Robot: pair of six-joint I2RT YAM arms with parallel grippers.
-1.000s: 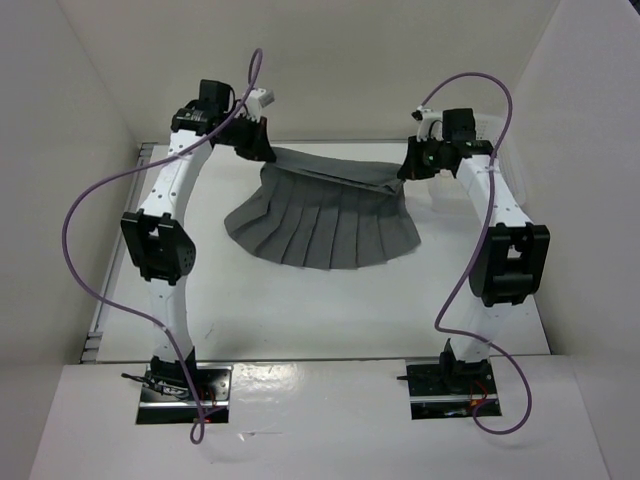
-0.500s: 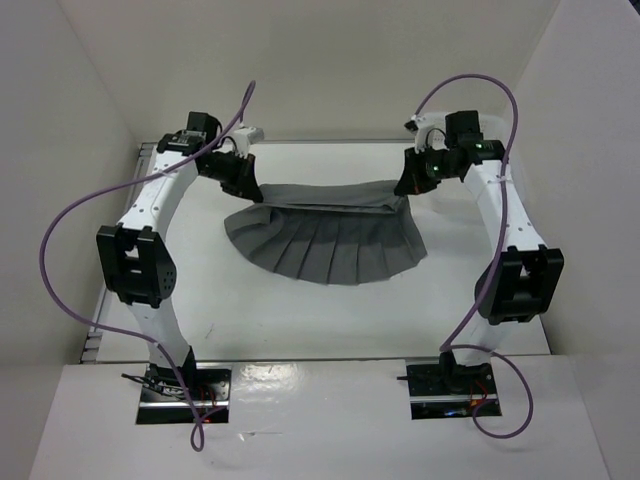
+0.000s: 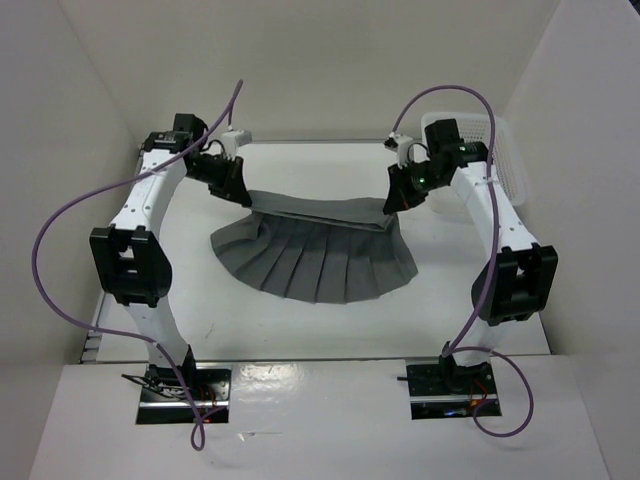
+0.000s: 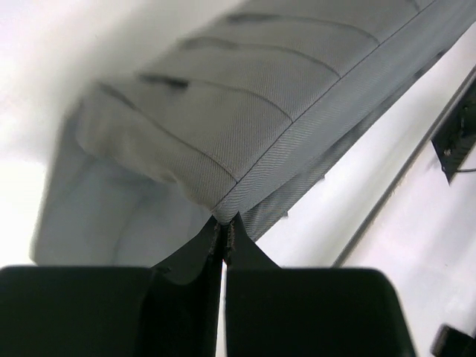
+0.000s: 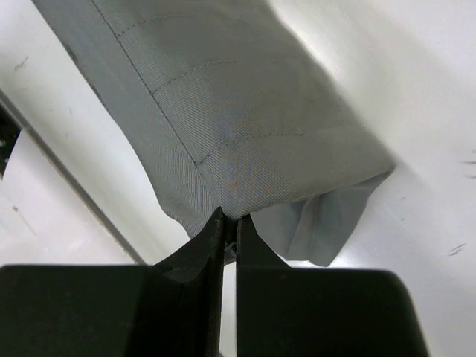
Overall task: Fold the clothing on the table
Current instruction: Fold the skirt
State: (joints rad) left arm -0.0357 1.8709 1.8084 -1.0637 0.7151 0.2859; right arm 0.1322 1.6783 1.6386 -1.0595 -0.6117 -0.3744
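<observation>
Left gripper [image 4: 224, 232]: black fingers clenched on one stitched waistband corner of the skirt [image 3: 320, 262]. Right gripper [image 5: 229, 223]: pinching the opposite corner. Skirt: grey twill, narrow pleats, fanned; band lifted, hem apparently resting on the white table [image 3: 250, 320], centre.

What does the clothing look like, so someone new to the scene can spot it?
Start at the white table and look at its middle. The clothing is a grey fan of narrow pleats, its far edge pinched at each end by the left gripper and right gripper. Its only neighbour, a basket at far right, is white mesh.
</observation>
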